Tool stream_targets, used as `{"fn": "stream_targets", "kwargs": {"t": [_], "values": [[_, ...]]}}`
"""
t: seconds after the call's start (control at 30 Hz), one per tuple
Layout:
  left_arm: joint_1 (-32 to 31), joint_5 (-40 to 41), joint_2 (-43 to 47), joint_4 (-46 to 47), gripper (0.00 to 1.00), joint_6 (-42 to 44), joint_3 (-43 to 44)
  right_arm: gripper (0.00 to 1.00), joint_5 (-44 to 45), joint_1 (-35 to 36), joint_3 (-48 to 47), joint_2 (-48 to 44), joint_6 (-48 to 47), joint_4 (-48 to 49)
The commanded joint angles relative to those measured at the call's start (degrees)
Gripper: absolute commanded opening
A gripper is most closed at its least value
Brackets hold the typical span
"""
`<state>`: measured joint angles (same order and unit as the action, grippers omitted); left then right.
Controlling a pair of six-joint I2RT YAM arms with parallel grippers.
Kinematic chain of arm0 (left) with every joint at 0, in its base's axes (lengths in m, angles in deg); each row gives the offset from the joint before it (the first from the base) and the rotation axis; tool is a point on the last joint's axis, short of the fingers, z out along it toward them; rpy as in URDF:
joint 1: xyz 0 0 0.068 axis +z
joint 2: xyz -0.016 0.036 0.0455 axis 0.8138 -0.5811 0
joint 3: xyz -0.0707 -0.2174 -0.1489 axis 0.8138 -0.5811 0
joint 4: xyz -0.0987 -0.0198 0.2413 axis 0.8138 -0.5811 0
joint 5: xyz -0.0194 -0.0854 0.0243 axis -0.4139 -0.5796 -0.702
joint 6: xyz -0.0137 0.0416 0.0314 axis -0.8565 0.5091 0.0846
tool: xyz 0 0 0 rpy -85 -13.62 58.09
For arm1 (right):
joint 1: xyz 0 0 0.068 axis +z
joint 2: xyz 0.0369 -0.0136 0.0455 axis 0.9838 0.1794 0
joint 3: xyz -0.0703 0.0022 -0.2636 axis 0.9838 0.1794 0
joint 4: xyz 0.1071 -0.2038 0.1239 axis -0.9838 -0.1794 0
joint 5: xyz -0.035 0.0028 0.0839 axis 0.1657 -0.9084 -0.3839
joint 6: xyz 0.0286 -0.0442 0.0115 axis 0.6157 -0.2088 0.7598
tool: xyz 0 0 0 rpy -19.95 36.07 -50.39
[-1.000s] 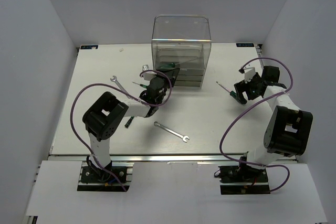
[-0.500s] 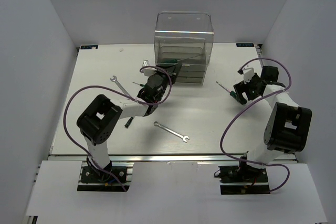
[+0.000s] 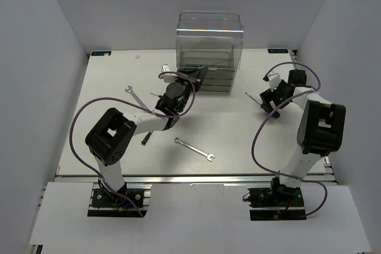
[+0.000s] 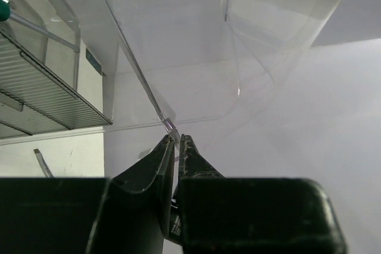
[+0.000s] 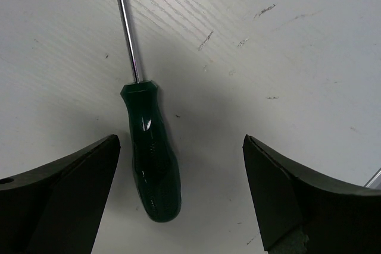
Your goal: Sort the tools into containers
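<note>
Well out from the box's (image 3: 209, 34) front-left corner, a slim silver wrench (image 3: 133, 94) lies flat on the table (image 3: 107, 75). Farther forward of that same corner lies a small dark-handled tool (image 3: 144, 140), likely a screwdriver, though it is too small to be sure.

The left gripper (image 4: 177, 140) is at the front edge of the box's raised lid, above the stacked drawers (image 3: 213, 82). Its jaws are drawn almost together and pinch a clear plastic edge (image 4: 144, 81). This seems to belong to the lid, but the wrist view does not settle which part it is. Just inside the box from there, the green end of a screwdriver handle (image 4: 3, 5) sits above a ribbed grey drawer floor (image 4: 47, 93).

In front of the box and well apart from it, a second wrench (image 3: 194, 149) lies at a slant.

To the right of the box, a green-handled screwdriver (image 5: 149, 159) lies on the table with its shaft pointing away from the wrist camera. The right gripper (image 5: 180, 144) hangs over it with jaws spread wide, one finger on each side of the handle. Neither finger touches it, and the gripper holds nothing.
</note>
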<state>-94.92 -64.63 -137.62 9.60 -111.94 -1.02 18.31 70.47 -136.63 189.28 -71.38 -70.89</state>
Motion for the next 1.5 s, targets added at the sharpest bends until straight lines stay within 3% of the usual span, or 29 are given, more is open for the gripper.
{"fn": "stream_targets", "kwargs": {"t": [0.0, 0.4, 0.53, 0.67, 0.87, 1.13, 1.27, 1.47], "values": [[0.1, -0.2, 4.1, 3.7, 0.00, 0.7, 3.8, 0.88, 0.5, 0.4, -2.7, 1.4, -1.4, 0.5], [0.0, 0.0, 4.8, 4.0, 0.00, 1.3, 4.8, 0.59, -1.4, 2.4, -4.5, 6.7, -4.6, -7.6], [0.0, 0.0, 5.2, 4.2, 0.00, 1.4, 4.8, 0.44, -1.4, 2.4, -3.9, 6.9, -5.9, -8.4], [0.0, 0.0, 5.4, 4.1, 0.00, 1.5, 5.3, 0.21, -0.9, 2.4, -2.0, 5.0, -8.0, -8.9], [0.0, 0.0, 5.9, 3.4, 0.00, 1.6, 6.3, 0.04, -2.4, 2.4, 2.6, -2.6, -12.5, -10.0], [0.0, -0.1, 6.3, 1.4, 0.00, 1.6, 8.3, 0.00, -7.1, 5.8, 7.5, -18.0, -25.4, -13.1], [0.0, -0.1, 6.6, -0.2, 0.00, 1.6, 9.4, 0.00, -5.5, 11.7, 9.9, -24.1, -26.6, -9.8], [0.0, 0.7, 8.2, -3.5, 0.00, 1.5, 10.5, 0.00, -1.1, 21.1, 8.6, -25.8, -24.4, -0.7]]}}
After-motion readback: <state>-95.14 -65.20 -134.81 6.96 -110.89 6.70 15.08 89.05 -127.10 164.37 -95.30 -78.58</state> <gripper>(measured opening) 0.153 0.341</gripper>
